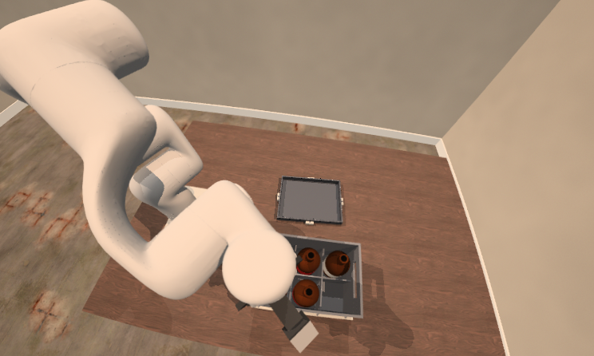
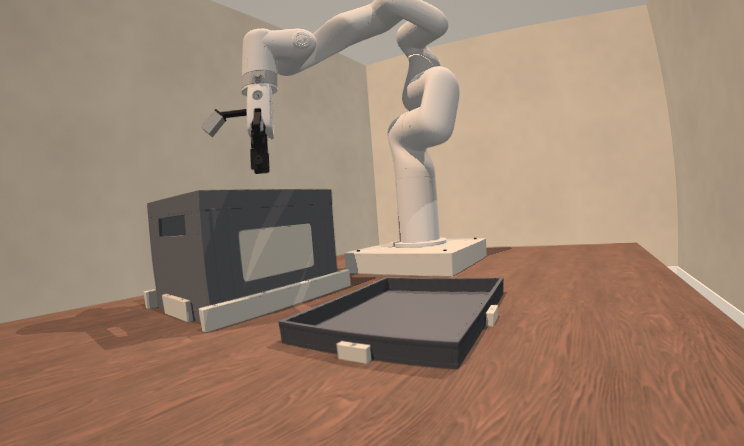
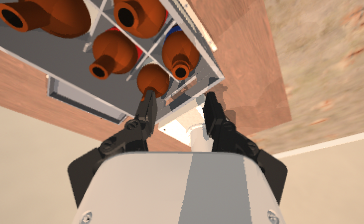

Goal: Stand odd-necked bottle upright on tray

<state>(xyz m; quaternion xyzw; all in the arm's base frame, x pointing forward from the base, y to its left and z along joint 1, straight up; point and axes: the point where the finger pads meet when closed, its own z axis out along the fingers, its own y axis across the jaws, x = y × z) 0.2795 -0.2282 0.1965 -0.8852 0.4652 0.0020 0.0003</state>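
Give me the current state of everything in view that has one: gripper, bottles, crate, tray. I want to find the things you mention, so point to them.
Gripper (image 2: pixel 259 170) (image 3: pixel 180 100): open, holding nothing, above the crate.
Five bottles (image 1: pixel 305 294) (image 3: pixel 181 54): standing in the crate, one per compartment.
Crate (image 1: pixel 361 282) (image 2: pixel 178 265): level on the table, open-topped, one compartment without a bottle.
Tray (image 1: pixel 310 201) (image 2: pixel 397 315) (image 3: pixel 85 98): level, no bottle on it.
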